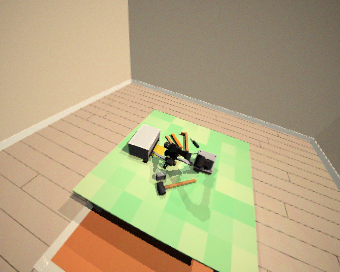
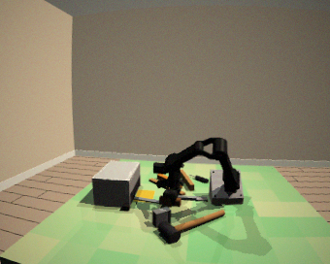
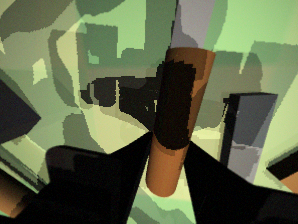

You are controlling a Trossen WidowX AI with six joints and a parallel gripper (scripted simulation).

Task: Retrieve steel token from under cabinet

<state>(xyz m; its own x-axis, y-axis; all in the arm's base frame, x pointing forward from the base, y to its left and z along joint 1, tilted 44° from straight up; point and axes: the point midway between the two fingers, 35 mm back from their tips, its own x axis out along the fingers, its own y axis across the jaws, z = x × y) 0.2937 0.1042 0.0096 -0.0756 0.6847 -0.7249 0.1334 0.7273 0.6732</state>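
1. The flat steel token cannot be made out in any view, so its place cannot be told.
2. The cabinet (image 1: 144,141) (image 2: 116,185), a box with a pale top and darker gray sides, sits on the green checkered table (image 1: 134,200) (image 2: 285,209).
3. A yellow patch (image 1: 159,150) (image 2: 146,195), the marked area, lies in front of the cabinet, partly covered from above by the arm.
4. The gripper (image 1: 170,161) (image 2: 171,198) (image 3: 167,138) is closed on a round, orange-brown handle (image 3: 184,100), low over the table. A flat gray strip (image 3: 194,22) runs out from the handle's far end in the wrist view.
5. A small gray block (image 1: 161,176) (image 2: 161,216) rests close to the head of a mallet (image 1: 181,184) (image 2: 200,220). The mallet lies flat, with a black head and a wooden handle.
6. On the arm's other side are several orange pieces (image 1: 185,140) (image 2: 187,180) and, near them, a small black object (image 1: 195,143) (image 2: 201,179).
7. The black arm (image 2: 199,147) arches from its gray base plate (image 1: 213,155) (image 2: 214,186), across the table from the cabinet.
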